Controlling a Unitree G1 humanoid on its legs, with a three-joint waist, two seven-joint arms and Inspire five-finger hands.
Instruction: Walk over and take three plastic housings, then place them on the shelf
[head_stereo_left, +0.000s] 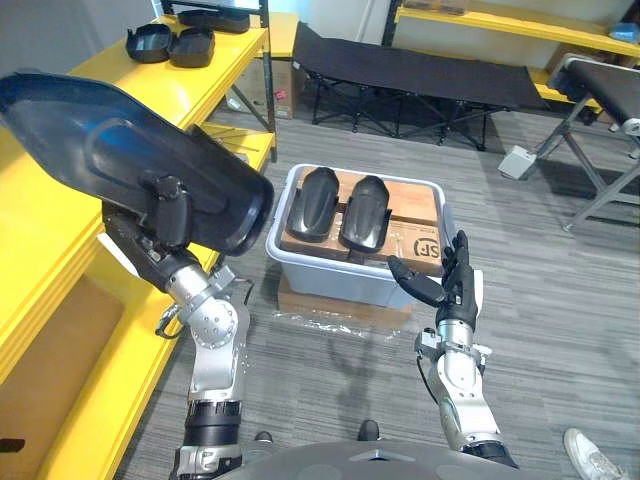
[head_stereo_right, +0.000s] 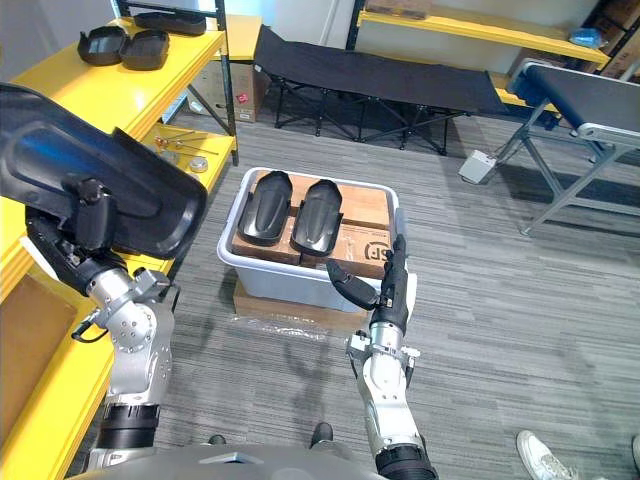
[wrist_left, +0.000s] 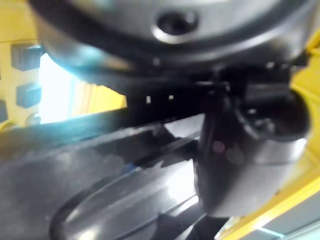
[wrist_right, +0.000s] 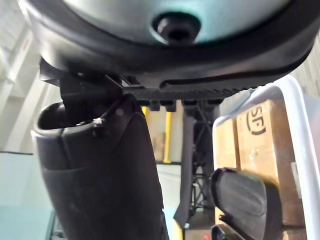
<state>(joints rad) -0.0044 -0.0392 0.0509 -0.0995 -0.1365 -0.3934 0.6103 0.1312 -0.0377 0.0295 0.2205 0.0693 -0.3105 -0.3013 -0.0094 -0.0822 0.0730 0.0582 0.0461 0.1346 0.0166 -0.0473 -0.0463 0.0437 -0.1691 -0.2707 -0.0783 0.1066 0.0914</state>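
Note:
My left hand (head_stereo_left: 160, 225) is shut on a large black plastic housing (head_stereo_left: 120, 150), raised over the yellow shelf (head_stereo_left: 40, 230) at the left. The left wrist view shows the housing's dark surface (wrist_left: 100, 200) beside my thumb (wrist_left: 240, 150). Two more black housings (head_stereo_left: 313, 203) (head_stereo_left: 364, 212) lie side by side on cardboard boxes inside a grey bin (head_stereo_left: 300, 270). My right hand (head_stereo_left: 450, 280) stands open with straight fingers at the bin's front right corner, holding nothing. Its wrist view shows a binned housing (wrist_right: 245, 200) past the thumb (wrist_right: 100, 175).
Three black housings (head_stereo_left: 150, 42) (head_stereo_left: 192, 46) (head_stereo_left: 215, 18) sit on the shelf's far end. A black folding cot (head_stereo_left: 410, 70) stands behind the bin, a metal-legged bench (head_stereo_left: 600, 90) at the right, a white box (head_stereo_left: 520, 160) on the floor. A person's shoe (head_stereo_left: 590, 455) is at the lower right.

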